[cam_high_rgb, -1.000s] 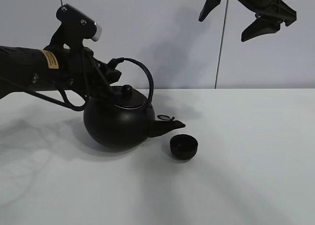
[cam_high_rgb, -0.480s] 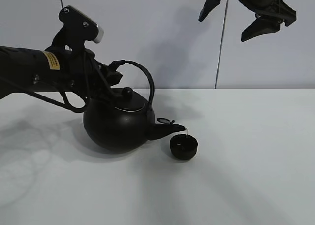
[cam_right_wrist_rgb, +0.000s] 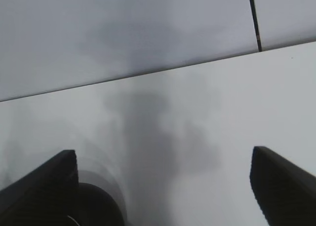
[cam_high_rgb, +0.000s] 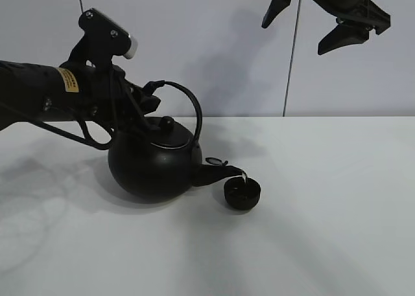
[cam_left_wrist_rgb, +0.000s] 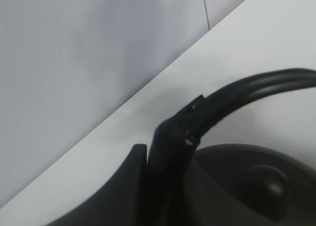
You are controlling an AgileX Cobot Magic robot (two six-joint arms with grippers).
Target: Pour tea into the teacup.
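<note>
Kettle [cam_high_rgb: 152,170] tipped lower; tea [cam_high_rgb: 244,176] thin, barely discernible.

I see the teacup [cam_high_rgb: 242,194], a small round black cup with no handle. It stands upright on the white bench [cam_high_rgb: 337,231], a little right of the middle. A thin pale line of tea [cam_high_rgb: 244,177] drops into its open top.

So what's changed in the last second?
The big round black kettle has tipped further, its spout lower over the small matte black teacup, and a thin pale stream of tea now falls into it. The left gripper stays shut on the arched handle; teacup and raised, open right gripper unmoved.
</note>
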